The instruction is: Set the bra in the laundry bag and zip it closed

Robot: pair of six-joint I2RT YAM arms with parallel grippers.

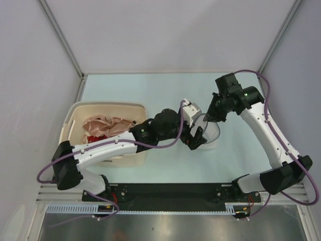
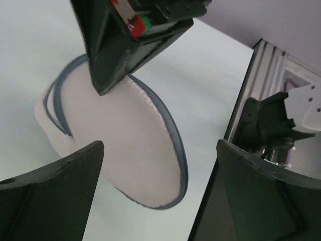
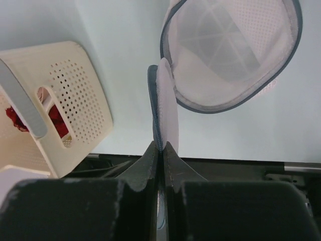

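Observation:
The round white mesh laundry bag (image 1: 213, 131) hangs from my right gripper above the table right of centre, its dark-rimmed flap standing up. My right gripper (image 1: 209, 116) is shut on the flap's zip edge (image 3: 161, 125), and below it the open pouch (image 3: 230, 55) shows its bare mesh inside. My left gripper (image 1: 197, 137) hovers at the bag's left side, open, with the bag's flap (image 2: 130, 145) between its spread fingers (image 2: 55, 186) but untouched. The salmon-pink bra (image 1: 108, 125) lies in the cream basket, on top of a red garment (image 1: 94, 137).
The cream perforated basket (image 1: 141, 108) stands at the left, under my left forearm; its wall (image 3: 75, 95) also shows in the right wrist view. An aluminium rail (image 2: 261, 75) runs along the near table edge. Grey walls enclose the far side.

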